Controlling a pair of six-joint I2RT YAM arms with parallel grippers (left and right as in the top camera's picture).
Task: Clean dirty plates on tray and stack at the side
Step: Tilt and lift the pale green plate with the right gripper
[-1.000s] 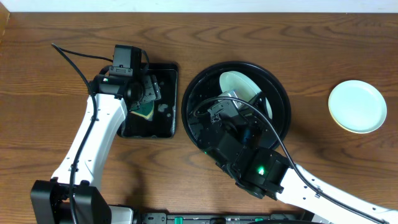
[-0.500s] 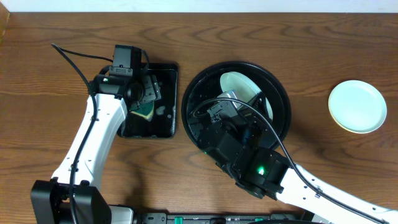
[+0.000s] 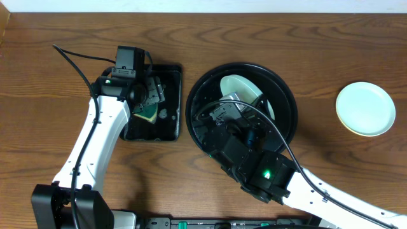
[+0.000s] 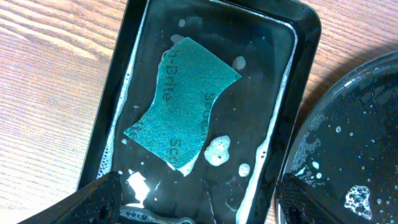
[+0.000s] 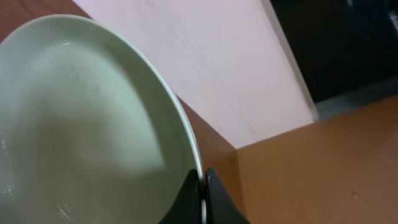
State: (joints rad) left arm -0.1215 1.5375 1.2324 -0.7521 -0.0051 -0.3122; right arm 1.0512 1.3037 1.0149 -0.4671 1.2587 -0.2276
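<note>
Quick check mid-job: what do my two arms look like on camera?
Left arm and right arm: white link shells, black joints, black end effectors (left, right). A black cable loops off each. A green light glows on the right arm's black housing.

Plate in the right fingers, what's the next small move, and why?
Probably lower the plate into the round tray and let go of it: its visible face shows no red smear, the right fingers pinch its rim, and the sponge lies loose.

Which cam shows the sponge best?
Left wrist: the whole green sponge lies flat in the soapy rectangular tray. Overhead shows only a corner beside the left arm. Right wrist shows none of it.
</note>
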